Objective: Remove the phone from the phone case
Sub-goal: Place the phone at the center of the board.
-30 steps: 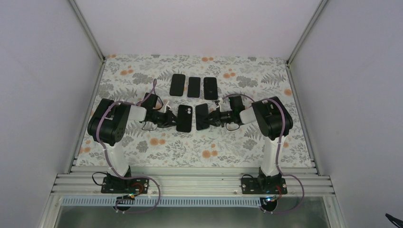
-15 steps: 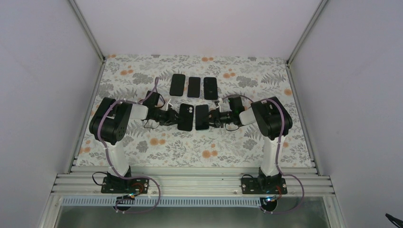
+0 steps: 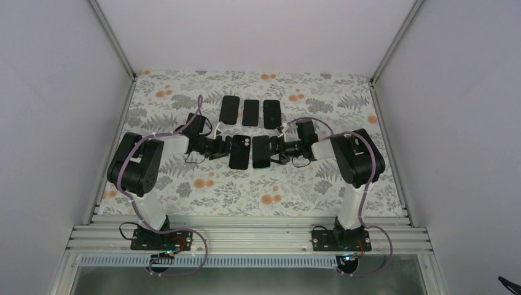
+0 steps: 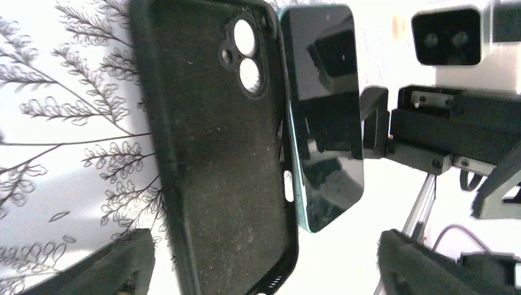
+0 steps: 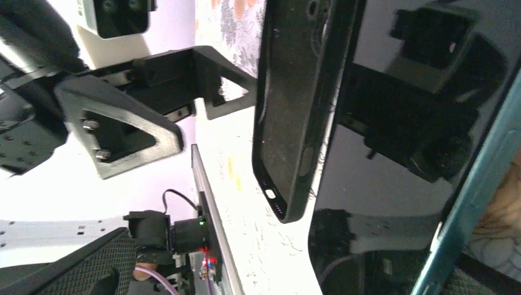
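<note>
Floral tabletop (image 3: 295, 190) beneath both arms. My left pincer (image 3: 227, 149): fingers spread either side of the phone case (image 3: 239, 152); it does not grip. My right pincer (image 3: 276, 149) is open around the bare phone (image 3: 261, 151), just beside the case.

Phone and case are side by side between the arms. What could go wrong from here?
The matte black phone case and the teal-edged black phone sit edge to edge; pulling either could drag the other. The left end effector and right end effector face each other closely and might collide. A swing could knock the three flat black slabs beyond them.
</note>
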